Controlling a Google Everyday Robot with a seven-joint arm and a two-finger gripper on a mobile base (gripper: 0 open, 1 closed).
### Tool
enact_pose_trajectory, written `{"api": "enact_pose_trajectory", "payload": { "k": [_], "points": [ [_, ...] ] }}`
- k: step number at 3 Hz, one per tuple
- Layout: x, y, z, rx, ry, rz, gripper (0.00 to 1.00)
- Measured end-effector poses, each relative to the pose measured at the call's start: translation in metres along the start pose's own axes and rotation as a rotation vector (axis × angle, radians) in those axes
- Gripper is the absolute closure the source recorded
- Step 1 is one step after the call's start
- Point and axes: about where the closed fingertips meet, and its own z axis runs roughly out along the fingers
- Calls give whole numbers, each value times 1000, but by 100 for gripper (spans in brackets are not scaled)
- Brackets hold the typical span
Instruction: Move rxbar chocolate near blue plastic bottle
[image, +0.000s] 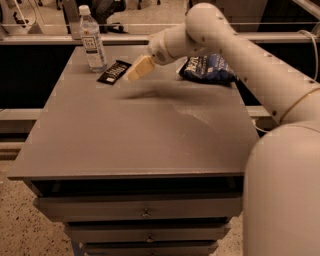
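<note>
One blue plastic bottle (92, 42), one rxbar chocolate (114, 72) and one blue snack bag (207, 69) on one surface (140, 135). One hand (136, 70), at the rxbar chocolate's 3 o'clock. Two drawer knobs (146, 214) at 6 o'clock.

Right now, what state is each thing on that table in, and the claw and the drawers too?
rxbar chocolate: lying flat on the table, close by the bottle's base.
blue plastic bottle: upright, cap on.
claw: low over the table, at the bar's end farther from the bottle; contact unclear.
blue snack bag: crinkled, lying partly behind the arm.
drawers: closed.
</note>
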Motion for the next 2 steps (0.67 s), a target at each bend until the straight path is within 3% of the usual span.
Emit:
{"api": "enact_pose_trajectory", "payload": {
  "k": [1, 2],
  "points": [
    [9, -4, -69, 38, -60, -55, 0],
    [19, -10, -88, 60, -62, -66, 0]
  ]
}}
